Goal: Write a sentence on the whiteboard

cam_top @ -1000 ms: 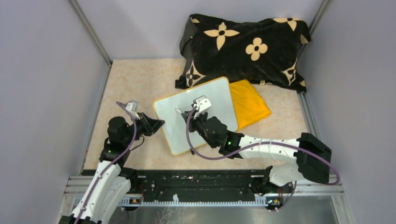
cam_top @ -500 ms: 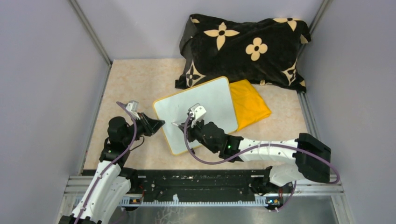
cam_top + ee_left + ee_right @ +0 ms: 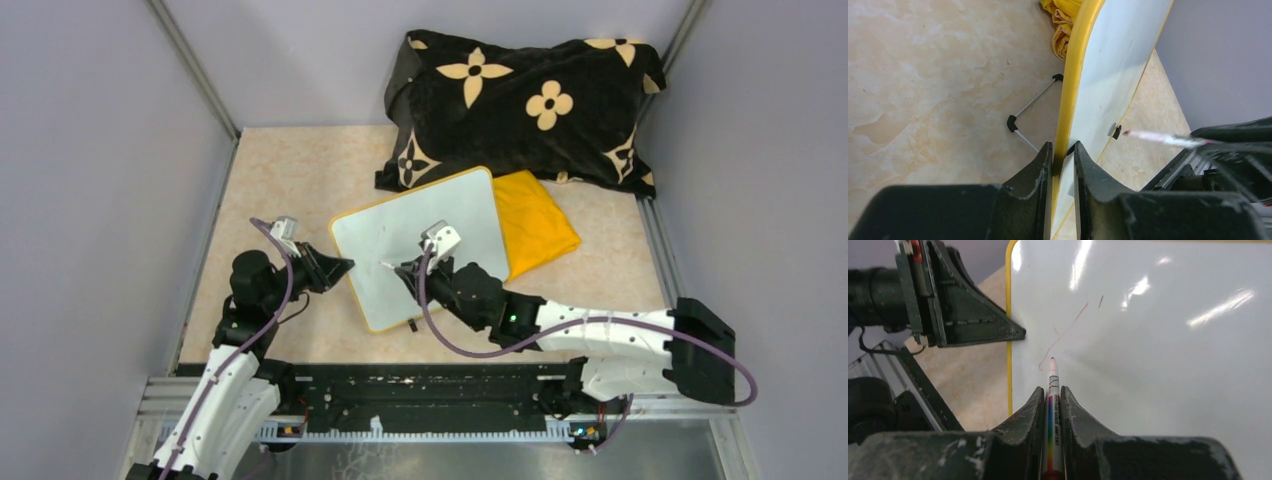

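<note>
1. Your left gripper [image 3: 1063, 150] is clamped on the yellow rim of the whiteboard [image 3: 430, 225], at its left edge. It acts as the brace, so the board can't slide or rock under pen pressure.
2. The board sits mid-table between the two arms and is tilted, not flat (the wire stand [image 3: 1033, 100] shows under it in the left wrist view). Its far right edge is just beside the cloth [image 3: 540, 230], with the pillow [image 3: 520, 100] behind.
3. Your right gripper [image 3: 1052, 391] is closed on the marker [image 3: 1052, 372]. The barrel runs along the fingers with the tip forward, so the wrist camera looks straight down the pen.
4. The tip is near the board's left edge, just beside the lower end of a thin red stroke [image 3: 1064, 335]. I can't tell if it's touching or just off.
5. No readable sentence yet, only that stroke and a couple of ticks. I'd call the task barely begun.
6. Starting at the left leaves you the whole width. Go light on pressure, and don't release the clamp mid-word.
</note>
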Tool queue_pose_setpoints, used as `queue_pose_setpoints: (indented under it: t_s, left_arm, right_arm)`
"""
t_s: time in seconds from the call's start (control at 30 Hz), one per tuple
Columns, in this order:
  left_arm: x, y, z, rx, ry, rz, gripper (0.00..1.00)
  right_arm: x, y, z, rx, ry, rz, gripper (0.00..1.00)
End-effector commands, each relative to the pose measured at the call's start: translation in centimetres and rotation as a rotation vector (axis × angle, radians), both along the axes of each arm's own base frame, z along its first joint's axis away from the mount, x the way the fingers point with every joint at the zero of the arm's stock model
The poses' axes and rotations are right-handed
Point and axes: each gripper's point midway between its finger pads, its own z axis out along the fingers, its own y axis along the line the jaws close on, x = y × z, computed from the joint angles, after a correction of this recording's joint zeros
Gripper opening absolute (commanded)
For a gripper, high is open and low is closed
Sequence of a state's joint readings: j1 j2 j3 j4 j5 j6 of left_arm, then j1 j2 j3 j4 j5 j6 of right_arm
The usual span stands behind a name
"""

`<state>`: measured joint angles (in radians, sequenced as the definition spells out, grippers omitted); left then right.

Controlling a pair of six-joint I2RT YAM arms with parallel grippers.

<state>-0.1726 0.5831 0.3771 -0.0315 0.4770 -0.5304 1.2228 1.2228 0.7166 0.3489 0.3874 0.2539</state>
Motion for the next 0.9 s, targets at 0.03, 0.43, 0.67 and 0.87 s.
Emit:
queue_pose_setpoints:
  t_s: [0.03, 0.43, 0.67, 0.87]
  left_arm:
    - [0.2, 0.5, 0.0, 0.011, -0.004, 0.029, 0.21]
    - [0.2, 0.4, 0.2, 0.01, -0.011, 0.025, 0.16]
    - [0.1, 0.4, 0.2, 0.007, -0.012, 0.02, 0.14]
    - [0.1, 0.3, 0.3, 0.007, -0.017, 0.018, 0.12]
  right_arm:
    - [2.2, -3.7, 6.3, 0.141, -0.118, -0.162, 0.0]
    - [3.9, -1.6, 6.6, 0.12, -0.127, -0.156, 0.0]
    - [4.0, -0.8, 6.5, 0.118, -0.129, -0.144, 0.0]
    - [4.3, -0.3, 5.6, 0.091, -0.123, -0.146, 0.0]
